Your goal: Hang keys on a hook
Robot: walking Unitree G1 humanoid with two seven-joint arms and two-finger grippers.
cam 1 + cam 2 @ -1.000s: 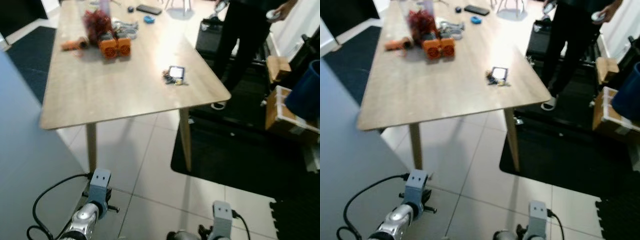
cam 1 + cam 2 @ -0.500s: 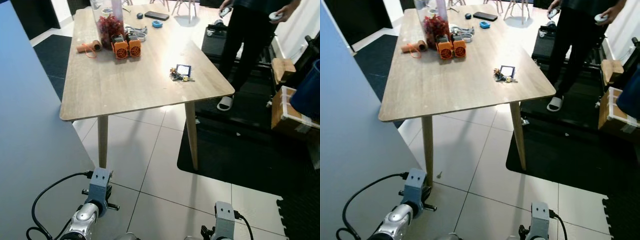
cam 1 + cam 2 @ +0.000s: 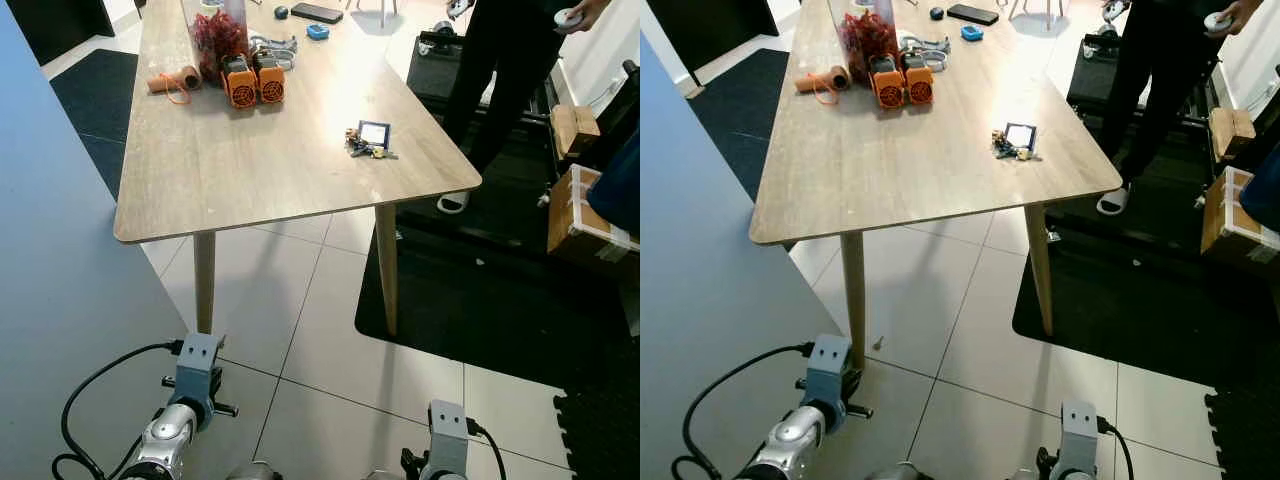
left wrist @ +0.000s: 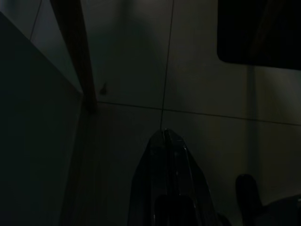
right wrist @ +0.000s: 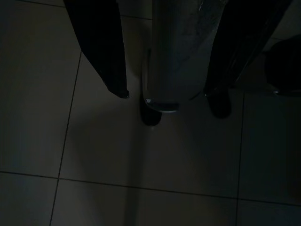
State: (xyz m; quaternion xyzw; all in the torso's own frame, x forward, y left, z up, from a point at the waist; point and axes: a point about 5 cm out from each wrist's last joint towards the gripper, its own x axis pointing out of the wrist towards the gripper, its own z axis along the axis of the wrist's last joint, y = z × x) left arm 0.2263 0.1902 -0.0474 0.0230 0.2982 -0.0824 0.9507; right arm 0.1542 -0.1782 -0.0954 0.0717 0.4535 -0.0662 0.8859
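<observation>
The left gripper (image 4: 164, 141) hangs low over the pale floor tiles, its black fingers pressed together and empty. On the light wooden tabletop (image 3: 200, 170), two orange blocks (image 3: 250, 82) sit near the far left edge, and the small bunch of keys with a square dark-edged white tag (image 3: 367, 141) lies close to the right edge, untouched. The right gripper (image 5: 164, 94) also hangs idle, fingers spread wide, holding nothing. Picking up and hanging both remain; no hook is visible.
</observation>
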